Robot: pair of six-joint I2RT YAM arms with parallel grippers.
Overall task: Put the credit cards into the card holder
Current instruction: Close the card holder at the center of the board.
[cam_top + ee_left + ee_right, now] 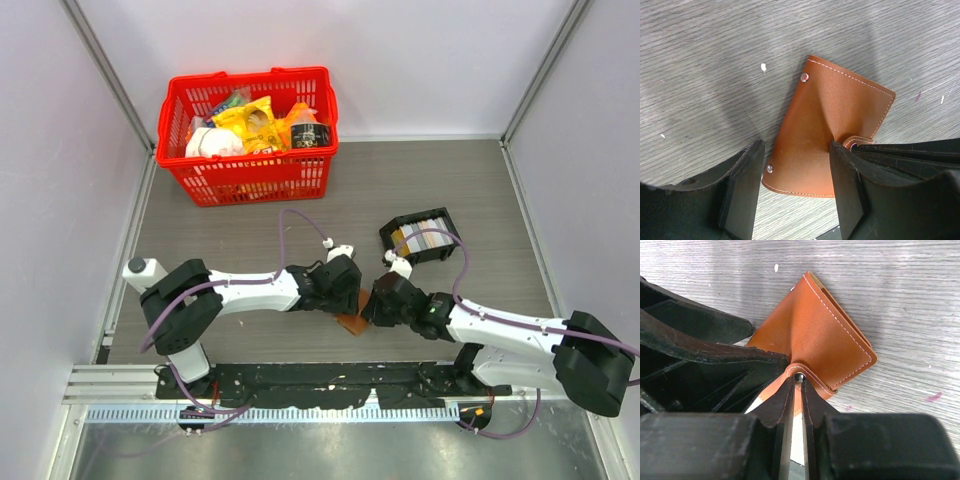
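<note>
A brown card holder point(352, 323) lies closed on the grey counter point(420, 190), between both hands. The right hand point(796, 390) pinches its snap tab; the left hand point(795, 185) straddles it, fingers spread. A black tray point(420, 238) of credit cards point(422, 237) sits at one o'clock, a red basket point(250, 135) at eleven.

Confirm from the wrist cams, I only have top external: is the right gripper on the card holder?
Observer: Yes. The right gripper is pinched on the snap tab of the card holder.
Operator: Left gripper?
Observer: The left gripper is open, with its fingers straddling one end of the holder.
Operator: Holder opened yet?
Observer: No. It is folded shut on the table, with the tab wrapped over its edge.
</note>
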